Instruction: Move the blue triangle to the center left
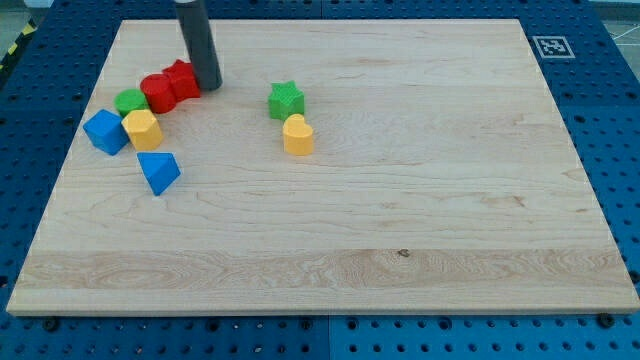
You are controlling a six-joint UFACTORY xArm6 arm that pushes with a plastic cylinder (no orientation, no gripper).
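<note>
my tip [209, 84] rests on the wooden board [400, 220] at the far left, holding nothing, touching the right side of two red blocks [170, 86] that sit together. left of them are a green block [130, 101], a yellow block [143, 129] and a blue cube [105, 131]. the blue triangle [159, 171] lies nearer, just below that cluster. a green star [286, 99] and a yellow heart [297, 135] sit to the right.

A lab bench setup, this one: a pale wooden desk [400, 220] sits on a blue perforated mounting plate [610, 90] dotted with bolt holes. At two o'clock, a black-and-white fiducial marker [552, 46]. At ten o'clock, yellow-black hazard tape [14, 48] edges the frame.
</note>
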